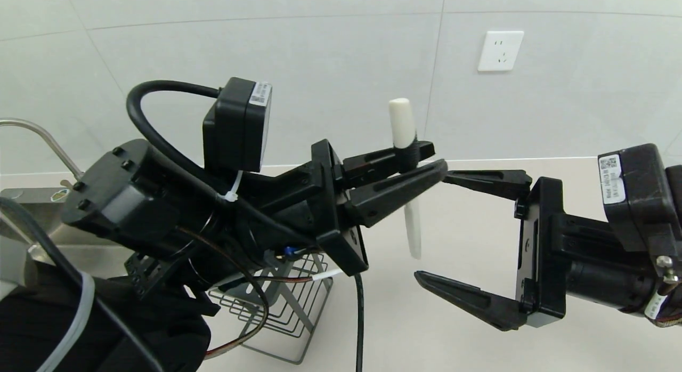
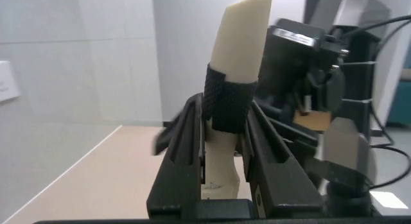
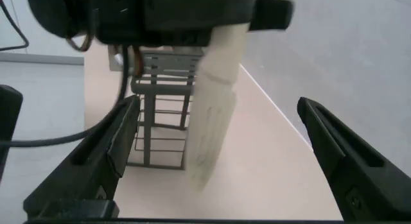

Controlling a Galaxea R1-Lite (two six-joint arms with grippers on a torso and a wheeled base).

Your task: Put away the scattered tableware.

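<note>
White utensil (image 1: 413, 231), as we see it in the head view, stands nearly upright above the beige counter (image 1: 426, 334), rounded end up. The left gripper (image 1: 434, 158) is clamped on its black band. The right gripper (image 1: 430, 226) is spread wide beside it, one finger above and one below the utensil's lower end. A wire rack (image 1: 287, 313) sits on the counter under the left arm.

In the left wrist view we find the left gripper (image 2: 225, 131) pinching the utensil (image 2: 241, 38) at that band.

In the right wrist view the right gripper (image 3: 218, 105), fingers parted, frames the hanging utensil (image 3: 209, 134), with the wire rack (image 3: 164, 102) behind.
</note>
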